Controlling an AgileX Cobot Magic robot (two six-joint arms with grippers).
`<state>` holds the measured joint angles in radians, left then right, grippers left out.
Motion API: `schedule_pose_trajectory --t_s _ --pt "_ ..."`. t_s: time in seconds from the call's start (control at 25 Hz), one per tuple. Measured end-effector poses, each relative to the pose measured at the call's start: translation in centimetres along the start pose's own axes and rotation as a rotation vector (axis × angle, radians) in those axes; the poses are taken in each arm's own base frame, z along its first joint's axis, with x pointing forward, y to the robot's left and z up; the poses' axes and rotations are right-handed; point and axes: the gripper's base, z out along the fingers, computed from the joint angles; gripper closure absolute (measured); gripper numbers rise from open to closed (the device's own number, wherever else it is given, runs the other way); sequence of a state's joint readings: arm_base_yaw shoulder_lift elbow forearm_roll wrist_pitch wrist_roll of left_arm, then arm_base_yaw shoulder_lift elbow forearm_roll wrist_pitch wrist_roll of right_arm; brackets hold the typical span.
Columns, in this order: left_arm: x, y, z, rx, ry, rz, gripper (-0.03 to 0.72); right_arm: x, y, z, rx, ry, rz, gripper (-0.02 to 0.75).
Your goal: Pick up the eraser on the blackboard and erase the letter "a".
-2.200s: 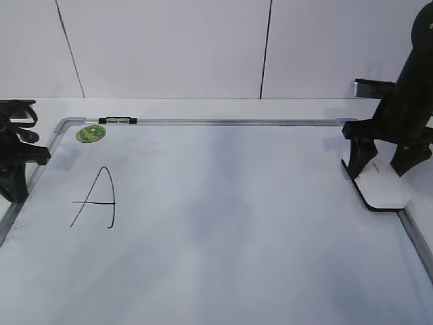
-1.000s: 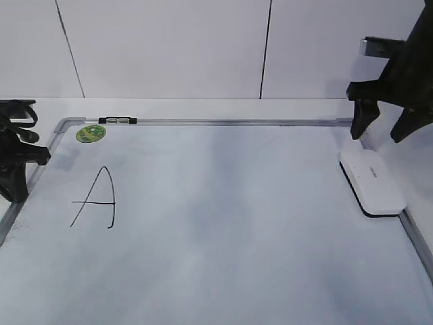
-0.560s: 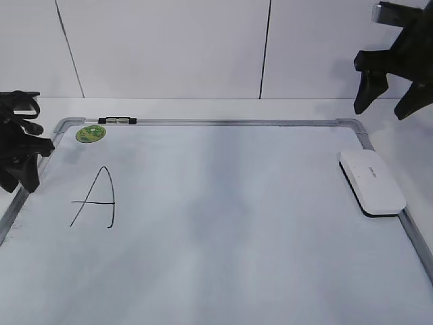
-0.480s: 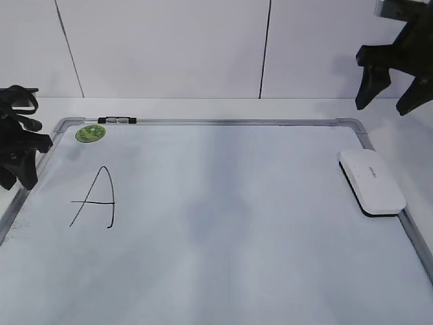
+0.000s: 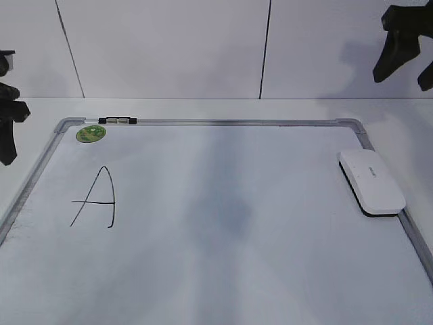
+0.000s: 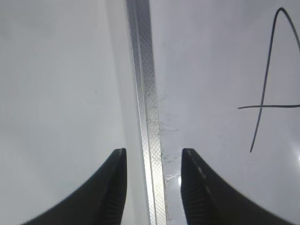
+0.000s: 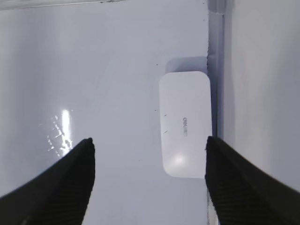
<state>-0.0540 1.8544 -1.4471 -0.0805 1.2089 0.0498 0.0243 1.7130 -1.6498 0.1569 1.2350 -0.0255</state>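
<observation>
The white eraser (image 5: 372, 181) lies flat on the blackboard (image 5: 223, 223) against its right frame, and it also shows in the right wrist view (image 7: 185, 123). My right gripper (image 5: 408, 71) is open and empty, raised high above the eraser (image 7: 149, 140). My left gripper (image 5: 8, 128) is open and empty at the far left; in the left wrist view (image 6: 153, 151) it hangs over the board's left frame (image 6: 146, 93). No small lowercase "a" shows. Only a large capital "A" (image 5: 95, 198) is on the board's left part, also in the left wrist view (image 6: 272, 93).
A round green sticker (image 5: 90, 133) sits in the board's far left corner. A small black-and-clear marker clip (image 5: 118, 120) lies on the far frame beside it. White table surrounds the board, and a panelled white wall stands behind.
My right gripper let go of the eraser, left it on the board and rose up and to the right. My left gripper lifted and moved left off the board's edge.
</observation>
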Motion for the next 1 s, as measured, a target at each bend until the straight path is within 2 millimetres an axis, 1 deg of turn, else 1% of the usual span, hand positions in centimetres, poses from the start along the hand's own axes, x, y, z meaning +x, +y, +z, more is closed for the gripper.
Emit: schedule_pose_trajectory --t_s 0.2,0.36,0.48,0.56,0.76,1.0 --pt "0.8 -0.4 -2.7 0.015 -0.074 0.0 0.405 1.6 0.9 -2.0 -0.077 -0.024 0.021 0.178" --pt "2.0 -0.7 -5.7 0.021 -0.15 0.005 0.43 3.0 1.2 -3.6 -0.09 -0.047 0.021 0.178" --pt "3.4 -0.9 -7.7 0.023 -0.206 0.009 0.44 4.4 1.3 -4.3 -0.091 -0.046 0.021 0.178" --pt "4.6 -1.0 -8.5 0.022 -0.223 0.011 0.441 5.5 1.4 -4.8 -0.091 -0.048 0.021 0.178" --pt "8.3 -1.1 -9.3 0.023 -0.226 0.013 0.442 8.5 1.3 -6.4 -0.062 -0.065 0.008 0.178" --pt "12.3 -1.3 -9.9 0.022 -0.249 0.015 0.443 11.1 1.3 -8.2 -0.039 -0.105 -0.007 0.178"
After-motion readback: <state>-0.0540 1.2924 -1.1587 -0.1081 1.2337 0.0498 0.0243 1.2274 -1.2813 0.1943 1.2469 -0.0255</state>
